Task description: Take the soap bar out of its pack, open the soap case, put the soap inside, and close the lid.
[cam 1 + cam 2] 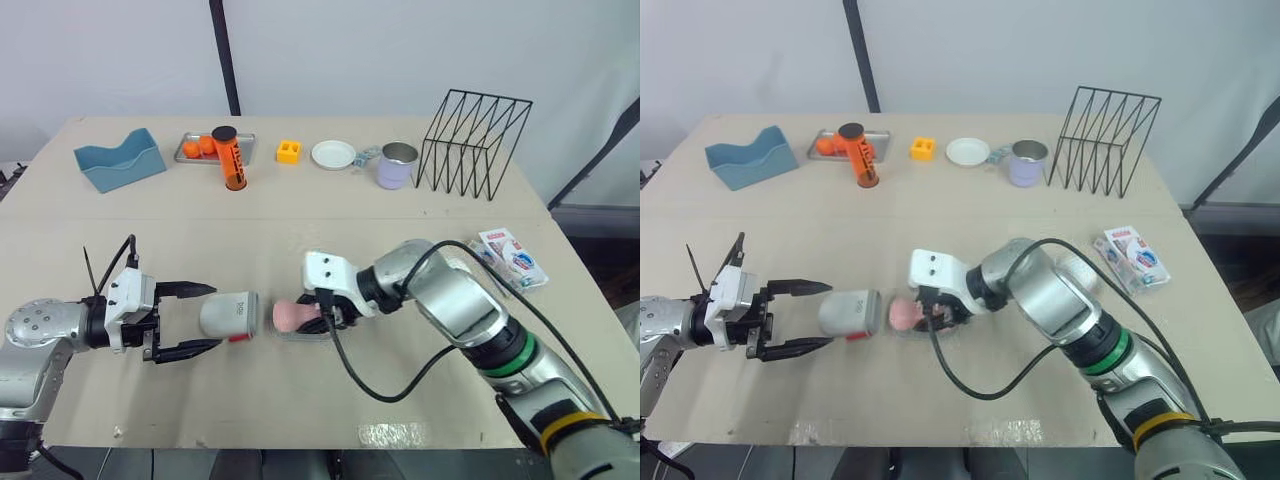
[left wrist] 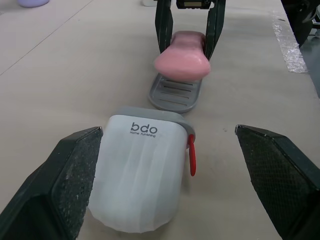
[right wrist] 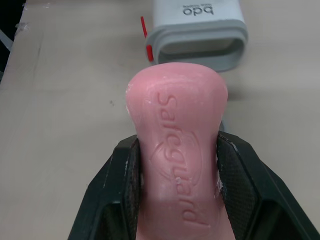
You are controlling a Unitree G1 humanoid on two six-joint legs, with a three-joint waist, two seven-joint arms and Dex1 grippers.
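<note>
A pink soap bar (image 3: pixel 175 130) is held over the grey inner tray (image 2: pixel 175 95) of the soap case, with my right gripper (image 1: pixel 318 315) shut on its sides. The tray lies flat on the table. The white case cover (image 2: pixel 140 175), marked "bdo", lies on its side just left of the tray, its open end facing the soap. My left gripper (image 1: pixel 205 317) stands open around the cover, one finger close beside it and the other well apart. The emptied soap pack (image 1: pixel 512 258) lies at the table's right edge.
Along the back stand a blue holder (image 1: pixel 120 160), a metal tray (image 1: pixel 190 148) with orange pieces, an orange bottle (image 1: pixel 230 158), a yellow block (image 1: pixel 289 151), a white plate (image 1: pixel 333 154), a purple cup (image 1: pixel 397 165) and a black wire rack (image 1: pixel 475 140).
</note>
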